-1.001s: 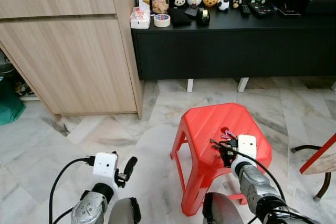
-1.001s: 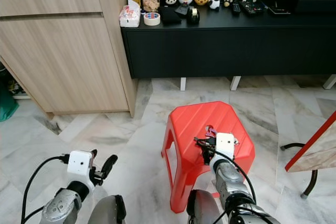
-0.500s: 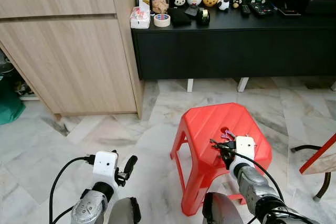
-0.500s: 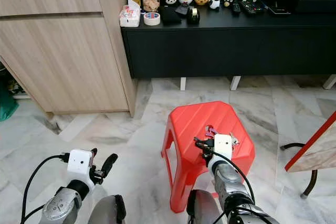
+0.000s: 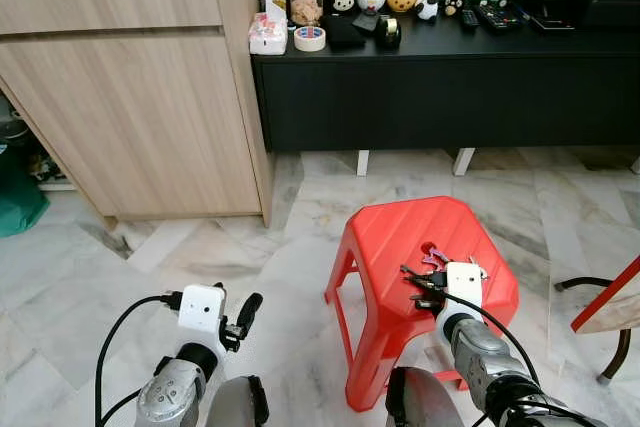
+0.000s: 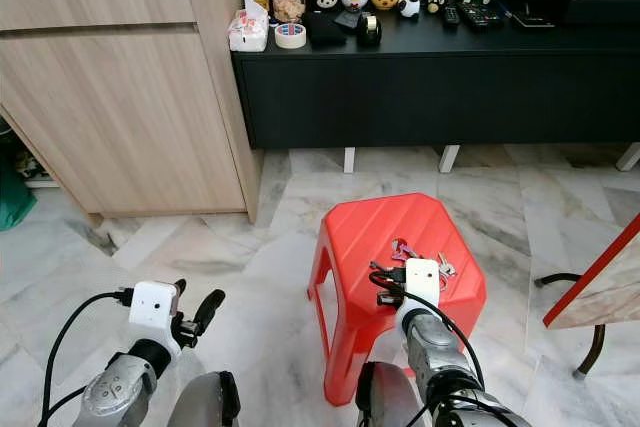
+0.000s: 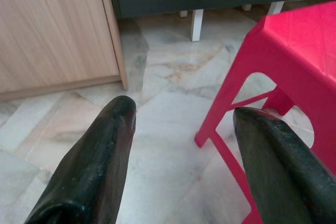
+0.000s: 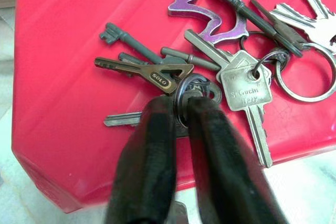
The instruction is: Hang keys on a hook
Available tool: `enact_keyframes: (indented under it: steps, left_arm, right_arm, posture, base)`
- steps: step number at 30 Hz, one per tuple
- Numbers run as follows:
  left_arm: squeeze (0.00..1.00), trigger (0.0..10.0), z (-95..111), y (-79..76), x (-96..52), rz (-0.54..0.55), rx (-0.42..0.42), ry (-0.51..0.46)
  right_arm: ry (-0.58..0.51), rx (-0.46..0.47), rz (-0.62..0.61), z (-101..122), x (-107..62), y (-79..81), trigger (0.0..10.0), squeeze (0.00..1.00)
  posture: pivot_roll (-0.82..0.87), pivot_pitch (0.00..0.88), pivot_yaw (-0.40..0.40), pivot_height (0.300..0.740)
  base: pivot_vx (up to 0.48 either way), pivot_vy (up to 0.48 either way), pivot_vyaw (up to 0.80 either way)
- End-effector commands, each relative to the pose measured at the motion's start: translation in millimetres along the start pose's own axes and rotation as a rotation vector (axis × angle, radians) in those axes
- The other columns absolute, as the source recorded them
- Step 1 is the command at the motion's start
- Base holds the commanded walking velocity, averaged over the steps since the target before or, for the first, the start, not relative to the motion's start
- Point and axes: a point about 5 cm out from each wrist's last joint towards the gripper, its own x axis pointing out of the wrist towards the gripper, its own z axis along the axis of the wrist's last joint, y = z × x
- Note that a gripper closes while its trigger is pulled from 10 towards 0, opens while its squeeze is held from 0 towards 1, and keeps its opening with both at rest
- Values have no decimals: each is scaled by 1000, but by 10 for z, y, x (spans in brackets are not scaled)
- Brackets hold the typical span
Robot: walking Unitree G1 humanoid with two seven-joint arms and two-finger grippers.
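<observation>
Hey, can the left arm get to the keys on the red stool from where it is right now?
Probably not without moving. The left gripper hangs open over the floor beside the red stool, while the keys lie near the middle of the stool's top, where the right gripper is already shut on their ring.

Keys (image 8: pixel 210 72): bunch of brass, grey, silver keys on linked rings, purple animal-shaped charm (image 8: pixel 210 3) attached; lying fanned flat on red stool top (image 5: pixel 400 237), one ring pinched by right tool (image 8: pixel 181 109).
</observation>
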Motion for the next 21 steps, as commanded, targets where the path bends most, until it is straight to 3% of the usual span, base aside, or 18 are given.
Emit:
enact_keyframes:
  steps: [1, 6, 14, 19, 21]
  left_arm:
    - [0, 10000, -26, 6, 1, 0, 11, 19]
    - [0, 10000, -23, 10, 11, 4, 11, 15]
    - [0, 10000, -14, 27, 83, 16, 7, 5]
    - [0, 10000, -10, 44, 114, 25, 4, 1]
    - [0, 10000, -26, 76, 130, 41, 1, 4]
  right_arm:
    - [1, -3, -1, 36, 10, 9, 0, 0]
    - [-15, 2, -7, 54, 11, 7, 0, 0]
    - [-136, 46, 31, 174, 6, 93, 0, 0]
    - [-179, 52, 26, 202, -6, 82, 0, 0]
    - [-244, 37, 31, 251, -28, 75, 0, 0]
  posture:
    - [88, 48, -33, 581]
    - [92, 40, -35, 581]
    - [94, 0, -42, 581]
    - [94, 0, -45, 581]
    - [90, 0, -48, 581]
  base:
    - [0, 0, 0]
    - [0, 0, 0]
    - [0, 0, 0]
    - [0, 0, 0]
    - [0, 0, 0]
